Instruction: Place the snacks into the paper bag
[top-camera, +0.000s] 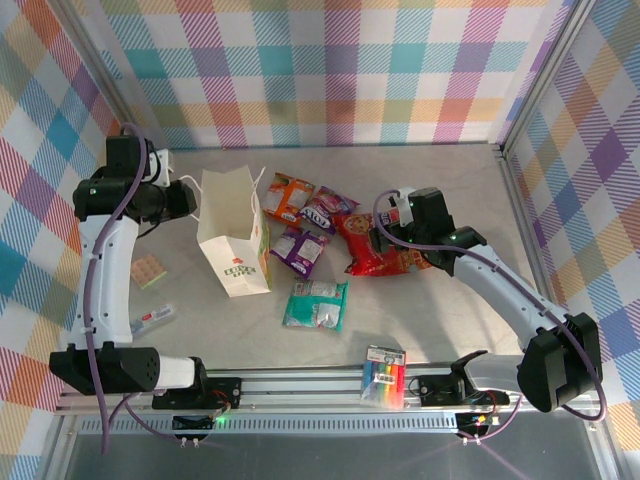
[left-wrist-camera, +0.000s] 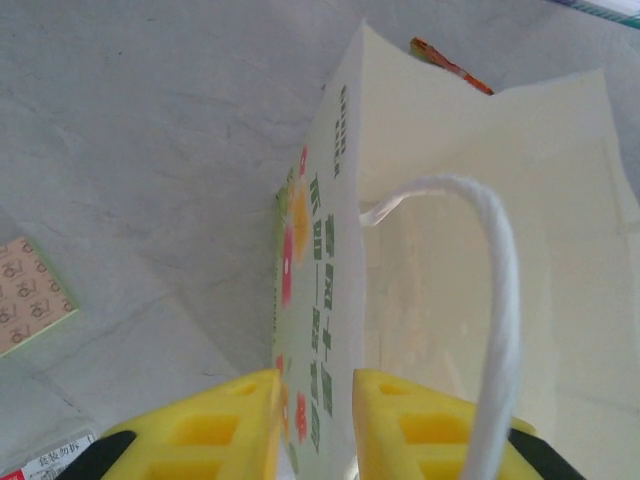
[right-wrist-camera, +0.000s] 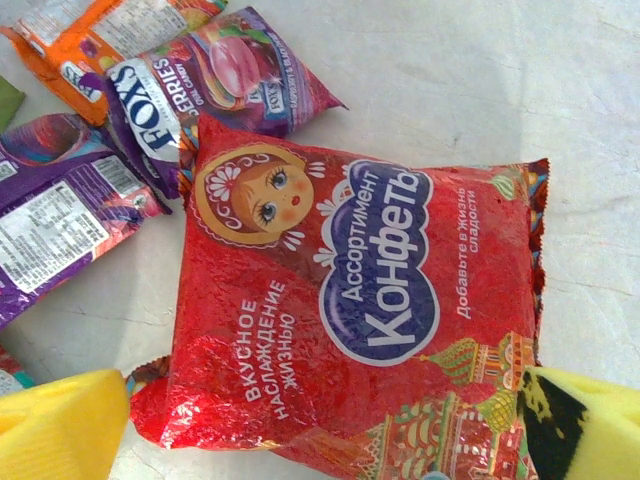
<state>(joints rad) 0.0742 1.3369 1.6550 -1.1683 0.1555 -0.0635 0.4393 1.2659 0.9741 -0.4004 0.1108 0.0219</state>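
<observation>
Five snacks (top-camera: 316, 305) lie beside the bag (top-camera: 232, 235), seemingly empty — left fingers (left-wrist-camera: 215, 425) narrow astride its wall, right fingers (right-wrist-camera: 60, 420) wide over red packet (right-wrist-camera: 350, 300).

Both arms have white tubular links between black joint housings; the left arm (top-camera: 104, 262) and right arm (top-camera: 500, 291) each have a purple cable (top-camera: 87, 300) running alongside. The left hand (left-wrist-camera: 315, 395) and right hand (right-wrist-camera: 320, 410) have chunky yellow fingers (left-wrist-camera: 210, 430).
</observation>
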